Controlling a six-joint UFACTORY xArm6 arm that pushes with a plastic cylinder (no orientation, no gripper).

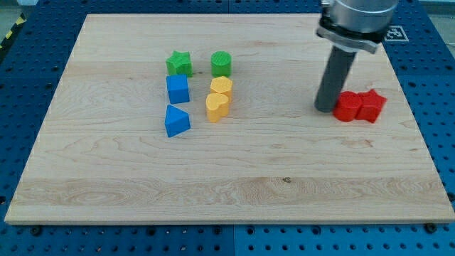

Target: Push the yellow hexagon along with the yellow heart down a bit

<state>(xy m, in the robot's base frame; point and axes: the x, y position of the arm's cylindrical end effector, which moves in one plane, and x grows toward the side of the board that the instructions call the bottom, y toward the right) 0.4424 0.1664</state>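
Note:
The yellow hexagon (222, 87) sits near the board's middle, just below the green cylinder (221, 64). The yellow heart (217, 107) touches the hexagon's lower edge. My tip (325, 109) is far to the right of both yellow blocks, right beside the left side of the red cylinder-like block (347, 107). The rod stands upright under the arm's grey end at the view's top right.
A red star (371, 105) touches the red block's right side. A green star (179, 63), a blue cube (178, 89) and a blue triangle (176, 121) form a column left of the yellow blocks. The wooden board (227, 192) lies on a blue perforated table.

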